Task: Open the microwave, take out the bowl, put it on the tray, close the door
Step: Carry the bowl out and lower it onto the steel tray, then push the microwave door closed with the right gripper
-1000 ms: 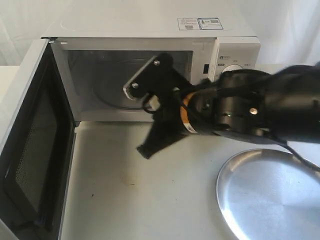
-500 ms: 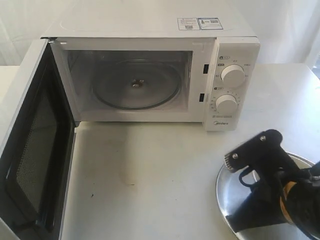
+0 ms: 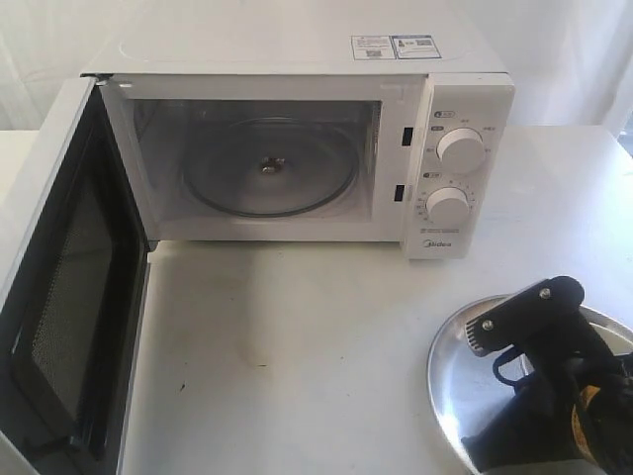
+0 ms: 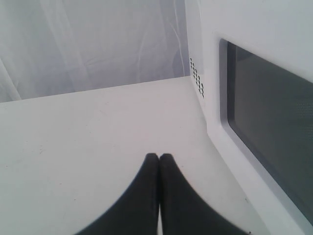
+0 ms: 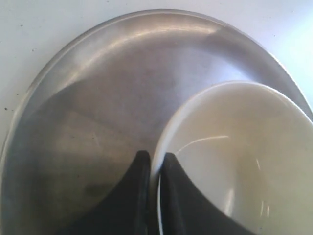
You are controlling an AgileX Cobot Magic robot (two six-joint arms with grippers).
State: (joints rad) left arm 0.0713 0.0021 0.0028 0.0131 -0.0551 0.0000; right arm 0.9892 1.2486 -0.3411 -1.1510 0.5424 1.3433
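The white microwave [image 3: 297,59] stands at the back with its door [image 3: 59,297] swung wide open to the left and only the glass turntable [image 3: 269,168] inside. At the front right lies the silver tray [image 3: 460,381]. My right gripper [image 5: 154,159] is over the tray [image 5: 98,112], shut on the rim of the cream-white bowl [image 5: 234,147], one finger inside and one outside. In the exterior view the arm hides the bowl. My left gripper [image 4: 159,157] is shut on nothing, high over the table beside the door's dark window [image 4: 274,132].
The two white dials [image 3: 461,150] sit on the microwave's right panel. The open door juts forward along the table's left side. White table surface [image 3: 297,346] stretches between the door and the tray. A white curtain hangs behind.
The right arm has drawn back out of the microwave cavity and swung to the front right, lowering over the tray with the bowl in its jaws. The door stays open.
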